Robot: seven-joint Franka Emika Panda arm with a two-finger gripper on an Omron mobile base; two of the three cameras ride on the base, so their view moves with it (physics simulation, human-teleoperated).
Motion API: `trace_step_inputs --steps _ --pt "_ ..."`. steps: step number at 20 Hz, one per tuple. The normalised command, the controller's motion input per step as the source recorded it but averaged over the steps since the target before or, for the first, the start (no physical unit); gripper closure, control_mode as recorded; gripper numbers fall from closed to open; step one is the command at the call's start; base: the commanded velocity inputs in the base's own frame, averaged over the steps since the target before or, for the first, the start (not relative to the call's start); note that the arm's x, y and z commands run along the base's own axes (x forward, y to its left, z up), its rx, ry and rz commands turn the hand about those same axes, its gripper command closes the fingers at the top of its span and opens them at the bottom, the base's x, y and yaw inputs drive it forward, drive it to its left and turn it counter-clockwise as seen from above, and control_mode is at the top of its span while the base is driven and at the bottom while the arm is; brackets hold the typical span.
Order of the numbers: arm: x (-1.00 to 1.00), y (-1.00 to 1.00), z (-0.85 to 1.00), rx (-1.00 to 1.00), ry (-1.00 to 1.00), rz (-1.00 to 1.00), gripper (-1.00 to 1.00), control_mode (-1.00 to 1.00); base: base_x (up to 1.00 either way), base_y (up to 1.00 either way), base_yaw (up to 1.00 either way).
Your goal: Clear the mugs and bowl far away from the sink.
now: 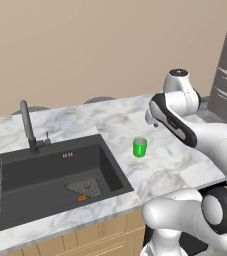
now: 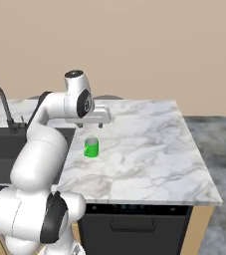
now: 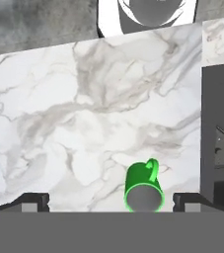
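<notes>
Tool (image 2: 100, 123) released, jaws wide, hovering above the green mug (image 1: 139, 147) at frame centre. Mug upright on the marble table (image 1: 175, 165), right of the sink (image 1: 45, 180).

**Kitchen backdrop**

A plain beige wall (image 2: 134, 45) is seen behind a white marble counter (image 2: 144, 149). Light wooden cabinet fronts (image 1: 85, 242) are set beneath it. A dark grey floor (image 2: 216, 144) is visible to the right.
</notes>
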Motion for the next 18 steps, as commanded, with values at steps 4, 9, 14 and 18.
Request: trace_step_inputs --steps 4,9,14,18 --pt "0.0 0.31 -0.26 -0.04 0.0 0.0 -1.0 -1.0 0.0 0.0 0.0" --pt "0.0 0.19 -0.25 0.01 0.0 -0.04 -1.0 -1.0 0.0 0.0 0.0" --pt "0.0 0.07 -0.19 0.1 0.0 -0.05 -1.0 -1.0 0.0 0.0 0.0" --pt "0.0 0.04 -0.17 0.1 0.0 -0.05 -1.0 -1.0 0.0 0.0 0.0"
